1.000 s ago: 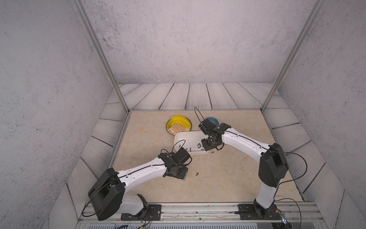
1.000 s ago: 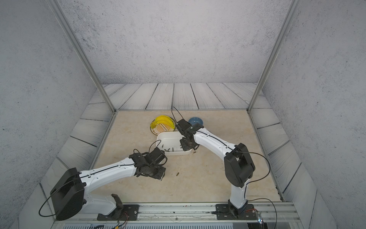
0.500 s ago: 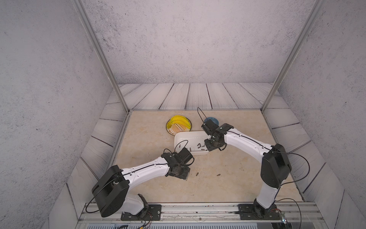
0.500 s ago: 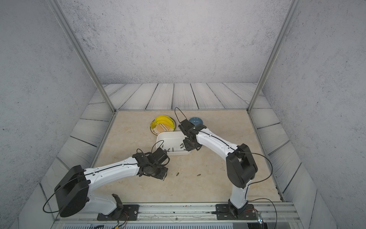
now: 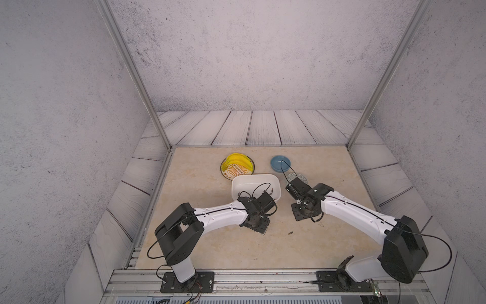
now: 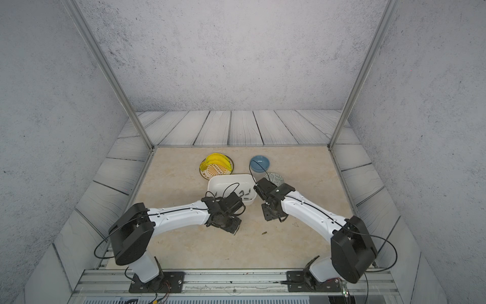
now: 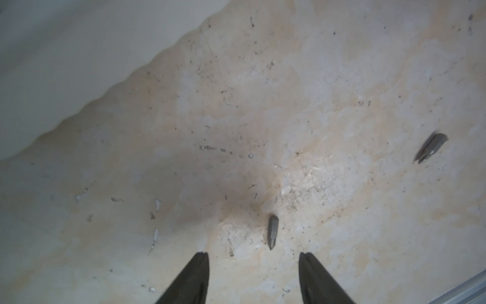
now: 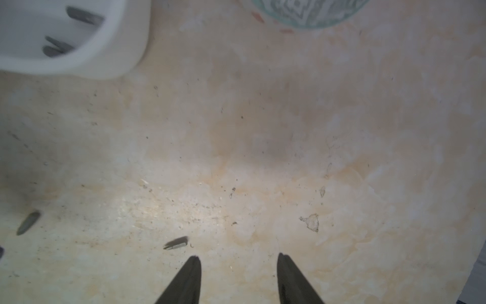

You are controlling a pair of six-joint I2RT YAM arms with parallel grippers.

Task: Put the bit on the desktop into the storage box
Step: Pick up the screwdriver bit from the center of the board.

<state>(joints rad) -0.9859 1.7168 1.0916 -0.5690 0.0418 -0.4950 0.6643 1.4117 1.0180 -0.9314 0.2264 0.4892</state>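
Bit [image 7: 272,231] by the left gripper [image 7: 252,254] — only the wrist views show it.

Bare worktop [image 5: 302,252] gives passing room between the left hand [image 7: 253,254] and right hand [image 8: 238,255]. Behind them the white box [image 5: 252,180], banana plate [image 5: 238,169], blue bowl [image 5: 281,163] and patterned bowl [image 5: 301,177] crowd together.

From its mount at the lower left of the frame in both top views, the left arm [image 5: 218,217] folds at a black joint and stretches toward the centre, its end tipped steeply downward. The left gripper [image 7: 253,254] points down, its dark fingers [image 7: 194,279] standing apart. The right arm [image 5: 352,213] mirrors this from the lower right. The right gripper [image 8: 238,255] also faces down, parted. The two grippers are near each other, not touching.
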